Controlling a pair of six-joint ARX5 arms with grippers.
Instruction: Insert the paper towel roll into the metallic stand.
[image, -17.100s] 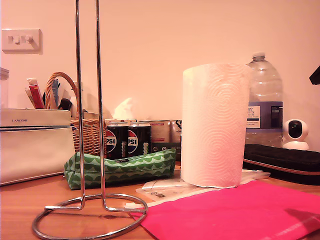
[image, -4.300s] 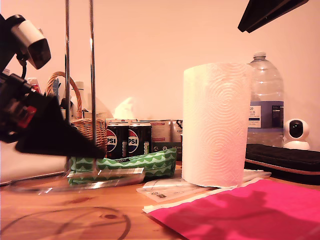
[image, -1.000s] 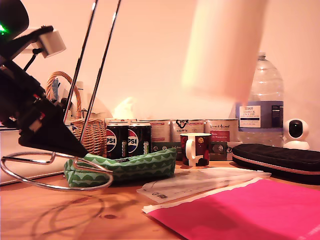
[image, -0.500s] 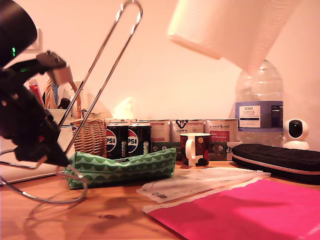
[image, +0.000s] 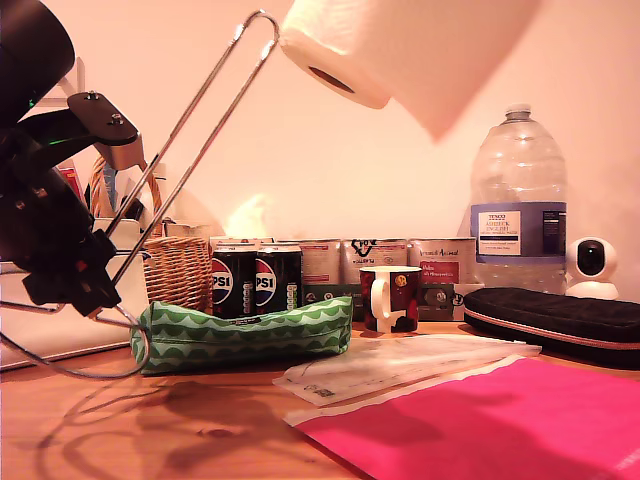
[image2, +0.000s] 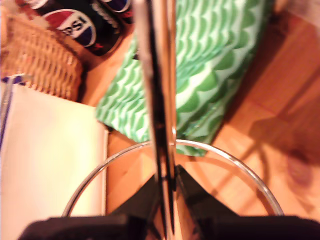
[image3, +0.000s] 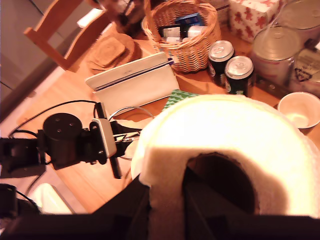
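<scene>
The metallic stand (image: 190, 120), clamped low on its upright by the first gripper (image2: 166, 192) and tilted, is aimed toward the core of the paper towel roll (image: 400, 50), gripped through its wall by the second gripper (image3: 167, 200) just beyond the loop tip.

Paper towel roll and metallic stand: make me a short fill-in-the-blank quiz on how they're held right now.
1. My first gripper is shut on the metallic ____.
2. The paper towel roll is held up in the ____, off the table.
3. The stand's upright loop is ____, not vertical.
4. Two black cans stand behind the ____ patterned pouch.

Missing words: stand; air; tilted; green
</scene>
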